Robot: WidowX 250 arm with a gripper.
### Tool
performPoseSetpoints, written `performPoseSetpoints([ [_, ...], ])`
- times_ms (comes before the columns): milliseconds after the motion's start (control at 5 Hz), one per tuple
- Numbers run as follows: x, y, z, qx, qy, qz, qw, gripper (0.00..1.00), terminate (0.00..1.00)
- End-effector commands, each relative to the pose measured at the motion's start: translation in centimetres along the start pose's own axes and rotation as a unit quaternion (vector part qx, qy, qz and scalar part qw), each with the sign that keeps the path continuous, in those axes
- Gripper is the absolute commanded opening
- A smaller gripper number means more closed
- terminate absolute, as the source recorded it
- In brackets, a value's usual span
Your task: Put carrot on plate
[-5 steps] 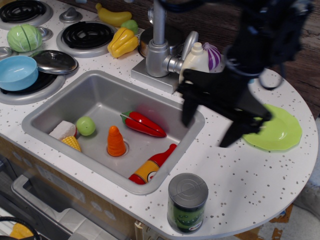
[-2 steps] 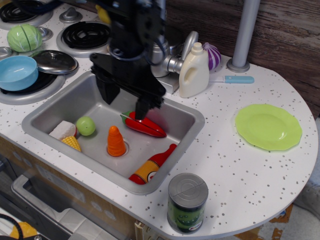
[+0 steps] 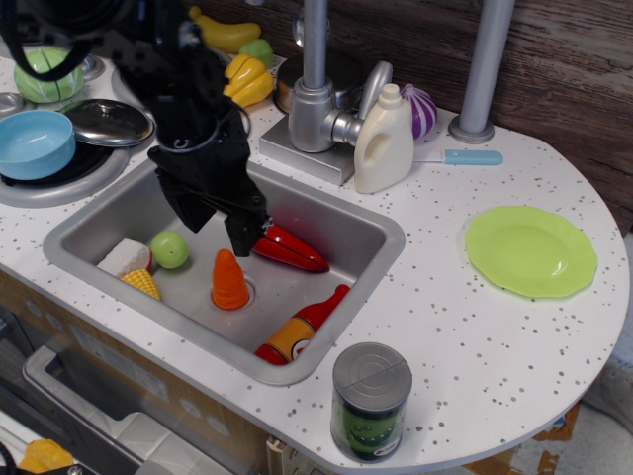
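Observation:
The carrot (image 3: 229,280), a stubby bright orange cone, stands upright on the floor of the grey sink (image 3: 109,203), near its front. The lime-green plate (image 3: 531,250) lies flat on the speckled counter at the far right, bare. My black gripper (image 3: 217,224) hangs over the sink just behind and above the carrot, its two fingers spread apart and holding nothing. It is not touching the carrot. Its right finger covers the stem end of the red chili pepper (image 3: 289,248).
In the sink lie a green ball (image 3: 169,249), a corn piece (image 3: 139,283), a white piece (image 3: 122,258) and a red-and-yellow bottle (image 3: 297,332). A can (image 3: 370,400) stands at the counter's front edge. A white bottle (image 3: 384,139), faucet (image 3: 315,89) and blue bowl (image 3: 34,143) stand behind.
The arm has swept left from over the plate side to the sink, then lowered further left to just behind the carrot. The fingers stay open. No object has moved.

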State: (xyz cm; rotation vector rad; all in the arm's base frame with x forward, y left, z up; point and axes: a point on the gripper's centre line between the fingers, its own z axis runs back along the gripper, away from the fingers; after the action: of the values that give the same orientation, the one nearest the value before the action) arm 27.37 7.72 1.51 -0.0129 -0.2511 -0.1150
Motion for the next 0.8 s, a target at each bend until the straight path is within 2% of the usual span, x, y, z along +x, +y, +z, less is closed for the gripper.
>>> performPoseSetpoints([
  [0, 1.0, 2.4, -1.5, -0.018, -0.003, -0.043, 0.9989, 1.00, 0.00],
  [200, 1.8, 3.3, -2.5, -0.042, 0.008, -0.072, 0.9965, 1.00, 0.00],
  [400, 1.6, 3.2, -4.2, -0.042, -0.039, -0.081, 0.9951, 1.00, 0.00],
  [600, 0.9, 3.4, -5.5, -0.052, -0.063, -0.089, 0.9927, 1.00, 0.00],
])
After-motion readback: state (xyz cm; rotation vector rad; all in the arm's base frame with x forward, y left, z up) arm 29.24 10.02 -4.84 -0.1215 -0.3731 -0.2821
